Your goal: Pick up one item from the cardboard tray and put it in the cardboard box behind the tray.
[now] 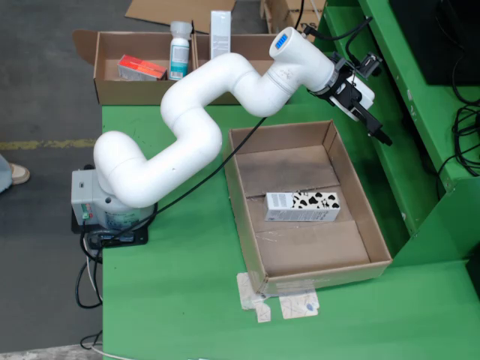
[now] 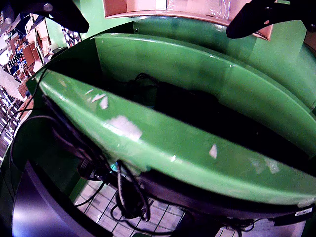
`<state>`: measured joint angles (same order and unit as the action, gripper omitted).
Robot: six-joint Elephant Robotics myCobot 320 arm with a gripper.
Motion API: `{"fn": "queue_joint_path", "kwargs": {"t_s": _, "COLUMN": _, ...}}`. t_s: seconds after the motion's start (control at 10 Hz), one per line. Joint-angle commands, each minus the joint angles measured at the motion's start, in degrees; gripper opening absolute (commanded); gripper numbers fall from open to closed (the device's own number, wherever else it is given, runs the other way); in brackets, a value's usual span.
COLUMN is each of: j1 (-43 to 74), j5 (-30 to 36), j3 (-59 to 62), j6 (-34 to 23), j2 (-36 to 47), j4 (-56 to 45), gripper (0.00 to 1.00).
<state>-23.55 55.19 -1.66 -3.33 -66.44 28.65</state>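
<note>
Cow-patterned carton (image 1: 302, 206), print unreadable, in tray (image 1: 375, 225)

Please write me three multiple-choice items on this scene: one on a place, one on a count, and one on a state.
1. Where does the cow-patterned carton lie?
A. In the cardboard tray on the green table
B. In the cardboard box behind the tray
C. On the grey floor

2. How many items are in the tray?
A. None
B. One
C. Three

3. What is the gripper doing?
A. Holding the carton
B. Holding the white bottle
C. Holding nothing, its fingers apart

Answers:
1. A, since the carton rests flat on the tray's bottom in the overhead view.
2. B, since the carton is the only thing inside the tray.
3. C, since the gripper hangs beyond the tray's far right corner, and the wrist view shows both dark fingers spread with nothing between them; the bottle stands in the box.
</note>
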Motion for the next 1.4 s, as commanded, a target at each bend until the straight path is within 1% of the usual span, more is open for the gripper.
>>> {"fn": "queue_joint_path", "kwargs": {"t_s": 0.0, "j1": -0.3, "j5": -0.6, "j3": 1.7, "j6": 0.0, "j2": 1.0, "j4": 0.7, "gripper": 1.00}}
{"fn": "queue_joint_path", "kwargs": {"t_s": 0.4, "j1": 0.4, "j5": -0.6, "j3": 1.7, "j6": 0.0, "j2": -2.0, "j4": 0.7, "gripper": 1.00}}
{"fn": "queue_joint_path", "kwargs": {"t_s": 1.3, "j1": 0.8, "j5": -0.6, "j3": 1.7, "j6": -0.3, "j2": -4.0, "j4": 0.7, "gripper": 1.00}}
